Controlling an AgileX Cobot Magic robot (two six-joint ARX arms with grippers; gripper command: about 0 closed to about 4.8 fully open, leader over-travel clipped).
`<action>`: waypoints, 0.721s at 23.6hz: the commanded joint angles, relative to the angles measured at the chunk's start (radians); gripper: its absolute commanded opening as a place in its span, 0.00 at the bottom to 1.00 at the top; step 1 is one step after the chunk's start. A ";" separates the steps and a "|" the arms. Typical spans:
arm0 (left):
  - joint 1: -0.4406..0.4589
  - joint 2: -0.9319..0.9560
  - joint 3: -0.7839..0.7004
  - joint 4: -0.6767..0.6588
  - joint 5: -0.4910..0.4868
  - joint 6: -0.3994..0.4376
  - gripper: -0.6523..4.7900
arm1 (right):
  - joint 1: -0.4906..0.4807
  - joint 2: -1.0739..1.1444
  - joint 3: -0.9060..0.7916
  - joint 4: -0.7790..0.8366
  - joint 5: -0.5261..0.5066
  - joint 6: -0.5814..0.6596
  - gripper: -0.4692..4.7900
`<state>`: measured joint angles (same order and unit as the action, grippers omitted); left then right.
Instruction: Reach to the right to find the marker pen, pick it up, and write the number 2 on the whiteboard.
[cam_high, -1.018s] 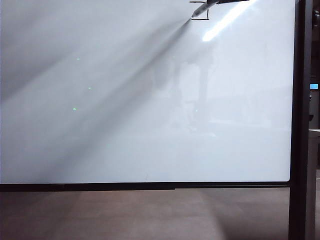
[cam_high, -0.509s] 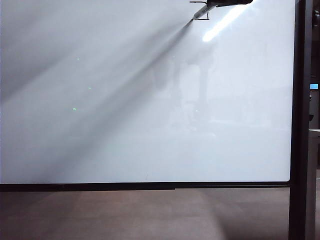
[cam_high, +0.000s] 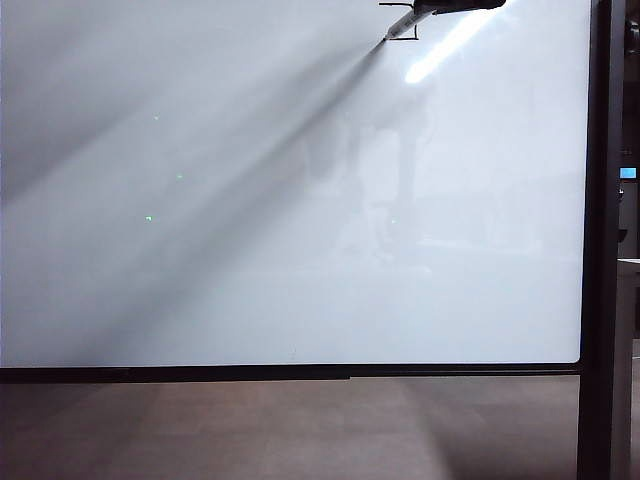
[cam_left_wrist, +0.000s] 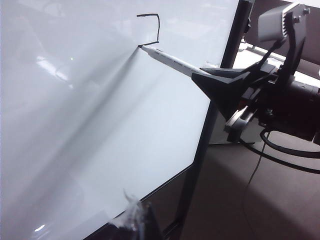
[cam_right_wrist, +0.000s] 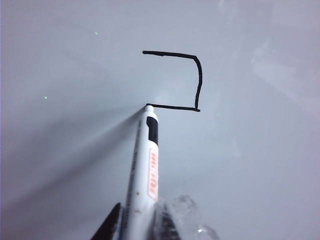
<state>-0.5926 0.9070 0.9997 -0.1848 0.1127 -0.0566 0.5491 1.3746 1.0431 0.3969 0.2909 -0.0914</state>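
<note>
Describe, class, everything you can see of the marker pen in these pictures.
The marker pen is a slim white barrel with orange lettering, a black band and a white rounded tip. The right hand is closed on its rear end. Its tip touches the whiteboard at the left end of the lower stroke of the unfinished number 2, near the board's top edge.

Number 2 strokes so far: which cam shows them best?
Right wrist view: the number 2 is large and sharp, with the marker pen tip at the middle bar's end. Left wrist view shows it small and oblique; exterior view has it cropped at the whiteboard top.
</note>
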 joint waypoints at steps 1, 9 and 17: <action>0.002 -0.002 0.003 0.005 0.004 0.005 0.11 | 0.001 -0.002 0.006 -0.005 0.002 0.001 0.12; 0.002 -0.002 0.003 0.005 0.004 0.005 0.11 | 0.001 -0.002 0.006 -0.020 0.002 0.002 0.12; 0.002 -0.002 0.003 0.005 0.004 0.005 0.11 | 0.001 0.010 0.006 -0.049 0.002 0.010 0.12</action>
<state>-0.5926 0.9070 0.9997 -0.1848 0.1127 -0.0566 0.5499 1.3808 1.0435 0.3450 0.2913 -0.0872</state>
